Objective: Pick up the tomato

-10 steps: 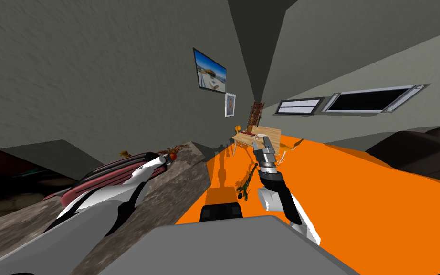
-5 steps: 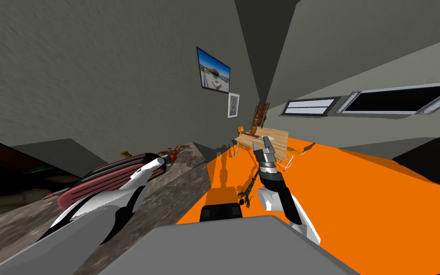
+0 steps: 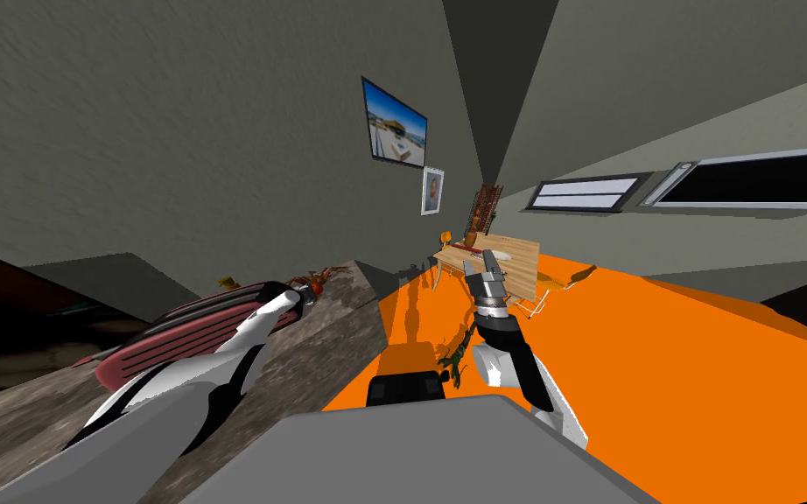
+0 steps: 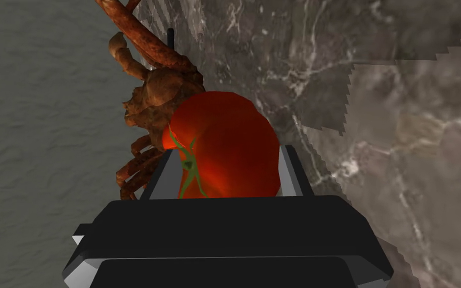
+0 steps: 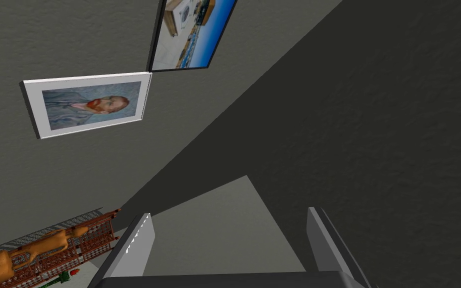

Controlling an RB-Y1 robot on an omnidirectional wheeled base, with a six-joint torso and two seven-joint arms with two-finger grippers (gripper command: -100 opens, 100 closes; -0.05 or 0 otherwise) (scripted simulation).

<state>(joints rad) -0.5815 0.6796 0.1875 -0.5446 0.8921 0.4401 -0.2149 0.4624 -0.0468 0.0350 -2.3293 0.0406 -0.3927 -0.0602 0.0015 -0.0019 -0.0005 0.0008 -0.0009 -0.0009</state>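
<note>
Cam panned; tomato (image 4: 227,137) clamped, stem sideways.

No legible text, label or number anywhere, seemingly not even on the wall pictures (image 3: 396,122).

The round red tomato (image 4: 224,150) shades to orange around its thin green star-shaped stalk (image 4: 189,167). The knobbly crab figure (image 4: 152,95) is mottled rust-brown, the stone worktop (image 4: 374,125) grey-brown marbled with pale veins, and the flat floor (image 3: 656,367) plain bright orange.

Home interior: framed portrait (image 3: 432,191), landscape picture (image 3: 396,133) on wall, wooden table (image 3: 515,259), marbled counter (image 3: 332,332).
</note>
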